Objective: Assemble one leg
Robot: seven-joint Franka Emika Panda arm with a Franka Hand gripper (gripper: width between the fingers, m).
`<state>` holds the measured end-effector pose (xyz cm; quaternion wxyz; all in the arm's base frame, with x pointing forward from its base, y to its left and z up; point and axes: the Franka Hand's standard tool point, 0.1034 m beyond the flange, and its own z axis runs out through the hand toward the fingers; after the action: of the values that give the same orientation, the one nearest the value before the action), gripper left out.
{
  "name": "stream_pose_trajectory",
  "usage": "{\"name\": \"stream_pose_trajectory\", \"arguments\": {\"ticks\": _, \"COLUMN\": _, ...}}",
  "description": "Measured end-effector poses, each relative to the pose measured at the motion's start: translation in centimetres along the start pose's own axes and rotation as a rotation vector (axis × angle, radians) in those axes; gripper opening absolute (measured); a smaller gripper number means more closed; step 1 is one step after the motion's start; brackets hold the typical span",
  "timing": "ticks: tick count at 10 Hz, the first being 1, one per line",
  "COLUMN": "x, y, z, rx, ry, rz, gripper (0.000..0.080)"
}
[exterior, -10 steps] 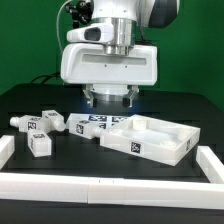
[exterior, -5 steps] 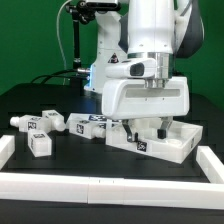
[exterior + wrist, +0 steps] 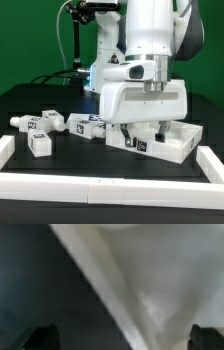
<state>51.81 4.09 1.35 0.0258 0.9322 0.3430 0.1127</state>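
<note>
**Gripper (image 3: 146, 131), fingers spread wide, low over the tabletop; leg off to one side.**
The gripper stood at the near edge of the white tabletop (image 3: 185, 150). In the wrist view the dark fingertips (image 3: 40, 336) were set far apart, with a blurred white surface between them. The leg (image 3: 86, 125) lay on the black counter (image 3: 70, 165), just beside the tabletop. It was on the exterior view's left of the gripper and untouched by it. A further leg (image 3: 40, 120) and a small tagged piece (image 3: 40, 144) lay farther to that side, well apart from the gripper.
</note>
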Motion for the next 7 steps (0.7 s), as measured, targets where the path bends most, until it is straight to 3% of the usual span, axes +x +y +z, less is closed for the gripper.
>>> {"name": "stream_pose_trajectory", "arguments": {"ticks": 1, "x": -0.02, "y": 0.85, "z": 0.39, "rx": -0.004, "ry": 0.002, "rz": -0.026, "gripper": 0.0649}}
{"name": "stream_pose_trajectory", "arguments": {"ticks": 3, "x": -0.08, "y": 0.64, "z": 0.38, "rx": -0.002, "ry": 0.001, "rz": -0.011, "gripper": 0.0638}}
{"name": "stream_pose_trajectory", "arguments": {"ticks": 5, "x": -0.12, "y": 0.65, "z": 0.4, "rx": -0.002, "ry": 0.0, "rz": -0.011, "gripper": 0.0279}}
{"name": "stream_pose_trajectory", "arguments": {"ticks": 6, "x": -0.12, "y": 0.65, "z": 0.4, "rx": -0.001, "ry": 0.0, "rz": -0.011, "gripper": 0.0279}}
{"name": "stream_pose_trajectory", "arguments": {"ticks": 7, "x": -0.16, "y": 0.66, "z": 0.41, "rx": -0.001, "ry": 0.0, "rz": -0.011, "gripper": 0.0103}}
